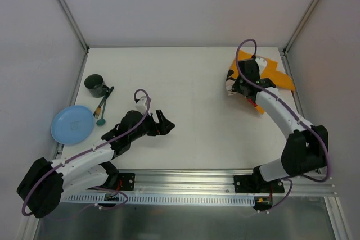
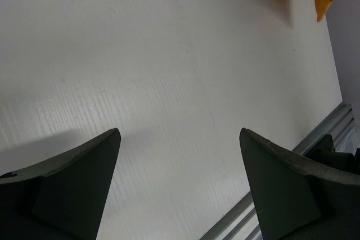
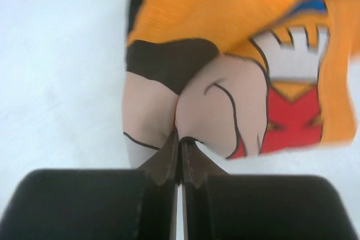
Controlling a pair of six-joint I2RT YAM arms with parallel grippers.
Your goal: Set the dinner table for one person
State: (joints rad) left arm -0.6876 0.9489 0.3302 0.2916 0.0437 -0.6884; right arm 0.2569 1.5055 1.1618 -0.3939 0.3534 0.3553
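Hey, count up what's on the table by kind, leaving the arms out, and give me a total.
blue plate: 1
dark cup: 1
orange placemat: 1
utensils: 2, they appear to overlap, so this is less certain
Total: 5

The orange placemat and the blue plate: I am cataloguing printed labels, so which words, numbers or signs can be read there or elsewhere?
No text reads clearly.
On the orange placemat: cartoon print; white strokes on red resembling "X" or "K", too blurred to confirm.
Its corner, left wrist view: blue marks, too small to read.
On the blue plate: faint centre mark, too small to read.
On the dinner table: no print visible.
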